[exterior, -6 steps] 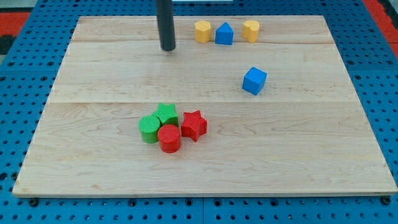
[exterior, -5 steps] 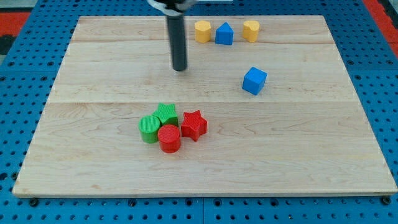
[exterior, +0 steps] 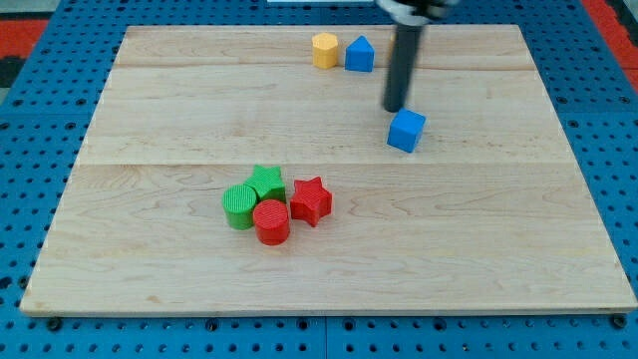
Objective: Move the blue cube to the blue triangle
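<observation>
- Camera view, starting from the blue plastic cube (exterior: 406,131): it sits on the pale wooden board (exterior: 150,259), right of centre and in the upper half, turned slightly so one corner faces the view's bottom.
- My tip (exterior: 395,109), the lower end of a straight dark rod, stands just above the cube toward the view's top, a little to its left, very close to it; contact cannot be confirmed. The rod has no jaws and holds nothing.
- The blue plastic triangle block (exterior: 360,54) lies near the board's top edge, up and left of the cube and well apart from it.
- A yellow plastic hexagon-like block (exterior: 325,49) sits just left of the triangle.
- Lower left of centre, four blocks cluster together: a green star (exterior: 266,182), a green cylinder (exterior: 239,205), a red cylinder (exterior: 271,221) and a red star (exterior: 310,199).
- Blue pegboard (exterior: 40,120) surrounds the board.
</observation>
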`<action>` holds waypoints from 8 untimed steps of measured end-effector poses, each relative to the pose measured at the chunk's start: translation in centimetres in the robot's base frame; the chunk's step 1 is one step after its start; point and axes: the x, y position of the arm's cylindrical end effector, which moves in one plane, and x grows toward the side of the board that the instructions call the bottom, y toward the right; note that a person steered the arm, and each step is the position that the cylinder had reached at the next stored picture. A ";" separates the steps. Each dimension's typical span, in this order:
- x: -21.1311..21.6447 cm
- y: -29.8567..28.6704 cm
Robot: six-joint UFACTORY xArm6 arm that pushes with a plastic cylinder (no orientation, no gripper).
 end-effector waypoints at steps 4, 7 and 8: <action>6.1 2.5; 2.0 7.6; -2.3 5.7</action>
